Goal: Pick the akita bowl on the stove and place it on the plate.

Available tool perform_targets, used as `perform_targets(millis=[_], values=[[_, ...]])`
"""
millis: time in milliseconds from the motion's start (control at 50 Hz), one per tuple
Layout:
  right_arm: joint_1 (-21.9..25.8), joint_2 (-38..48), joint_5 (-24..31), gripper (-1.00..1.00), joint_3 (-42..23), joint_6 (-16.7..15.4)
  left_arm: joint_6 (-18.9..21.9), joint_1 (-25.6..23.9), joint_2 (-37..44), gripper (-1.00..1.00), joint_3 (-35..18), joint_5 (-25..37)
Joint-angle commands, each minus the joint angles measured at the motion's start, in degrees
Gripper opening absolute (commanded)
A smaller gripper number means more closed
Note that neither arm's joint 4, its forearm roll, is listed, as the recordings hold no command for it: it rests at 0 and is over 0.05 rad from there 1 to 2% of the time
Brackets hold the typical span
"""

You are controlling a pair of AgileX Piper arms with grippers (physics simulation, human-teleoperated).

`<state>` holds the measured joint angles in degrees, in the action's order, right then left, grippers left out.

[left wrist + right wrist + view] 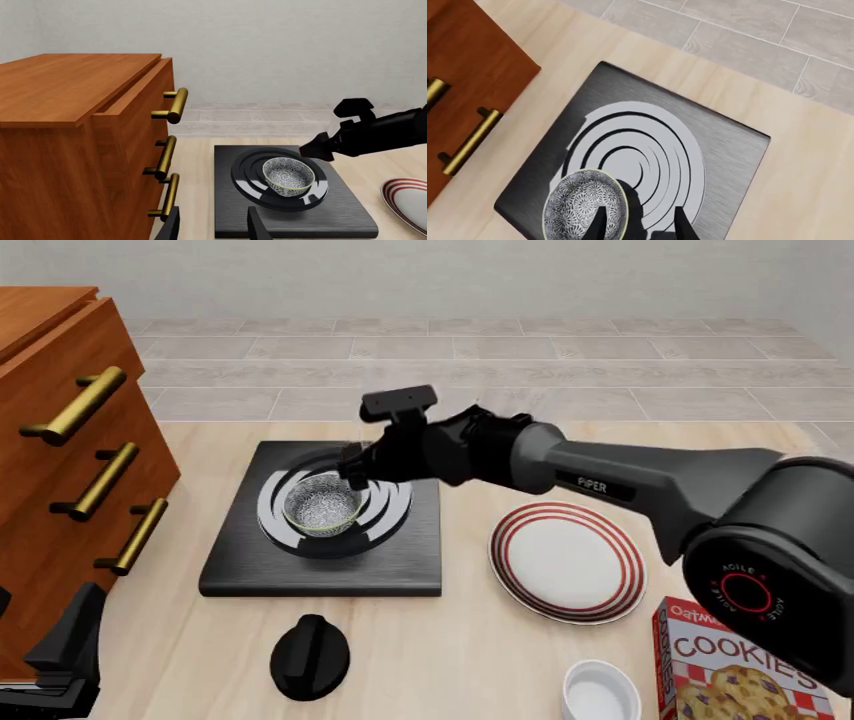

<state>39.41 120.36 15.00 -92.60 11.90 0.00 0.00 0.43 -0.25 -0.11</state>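
On the wooden table (534, 680), the right fingers (679, 222) straddle the akita bowl's (323, 504) rim, spread, over the stove (414, 565).

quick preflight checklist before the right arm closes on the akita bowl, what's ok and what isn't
1. Akita bowl sits upright on the stove burner rings: ok.
2. Right gripper open, one finger inside the bowl's rim and one outside: ok by the right wrist view.
3. Gripper low enough for its fingers to bite the rim: cannot tell; the wrist view shows the tips but not their height.
4. Plate is bare and ready to receive the bowl: ok.
5. Path from stove to plate free of obstacles; knob, white bowl and cookie box lie nearer the camera: ok.
6. Left gripper held back near the drawers, open, off the stove: ok.
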Motion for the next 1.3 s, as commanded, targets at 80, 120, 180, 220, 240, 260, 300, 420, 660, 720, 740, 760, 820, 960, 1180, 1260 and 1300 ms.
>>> perform_targets(millis=[80, 120, 180, 220, 240, 260, 300, 420, 660, 720, 740, 760, 820, 960, 1180, 1260, 1300], values=[[0.04, 1.97, -1.53, 1.00, 0.12, 1.37, 0.00, 0.00, 0.00, 1.00, 0.00, 0.00], [0.20, 2.09, -1.98, 1.00, 0.57, 1.93, 0.00, 0.00, 0.00, 1.00, 0.00, 0.00], [0.18, 2.46, -2.34, 1.00, 0.74, 2.08, 0.00, 0.00, 0.00, 1.00, 0.00, 0.00], [0.09, 2.78, -2.33, 1.00, 0.46, 2.12, 0.00, 0.00, 0.00, 1.00, 0.00, 0.00], [0.03, 2.96, -2.22, 1.00, 0.18, 2.08, 0.00, 0.00, 0.00, 1.00, 0.00, 0.00], [-0.07, 3.13, -2.15, 1.00, -0.06, 2.20, 0.00, 0.00, 0.00, 1.00, 0.00, 0.00], [-0.08, 3.43, -2.11, 1.00, -0.29, 2.12, 0.00, 0.00, 0.00, 1.00, 0.00, 0.00], [-0.09, 4.36, -2.43, 1.00, -0.59, 2.64, 0.00, 0.00, 0.00, 1.00, 0.00, 0.00], [-0.27, 6.20, -2.06, 1.00, -1.96, 3.15, 0.00, 0.00, 0.00, 1.00, 0.00, 0.00], [-0.15, 6.57, -2.12, 1.00, -1.88, 3.28, 0.00, 0.00, 0.00, 1.00, 0.00, 0.00], [-0.12, 6.64, -2.12, 1.00, -1.90, 3.42, 0.00, 0.00, 0.00, 1.00, 0.00, 0.00], [0.02, 6.68, -2.09, 1.00, -1.88, 3.39, 0.00, 0.00, 0.00, 1.00, 0.00, 0.00], [0.26, 6.90, -2.12, 1.00, -1.87, 3.54, 0.00, 0.00, 0.00, 1.00, 0.00, 0.00], [0.62, 7.35, -1.64, 1.00, -2.37, 3.67, 0.00, 0.00, 0.00, 1.00, 0.00, 0.00], [0.78, 8.40, -0.75, 1.00, -3.69, 3.38, 0.00, 0.00, 0.00, 1.00, 0.00, 0.00], [0.93, 8.58, -0.74, 1.00, -3.79, 3.40, 0.00, 0.00, 0.00, 1.00, 0.00, 0.00], [1.21, 8.68, -1.20, 1.00, -3.21, 3.84, 0.00, 0.00, 0.00, 1.00, 0.00, 0.00]])
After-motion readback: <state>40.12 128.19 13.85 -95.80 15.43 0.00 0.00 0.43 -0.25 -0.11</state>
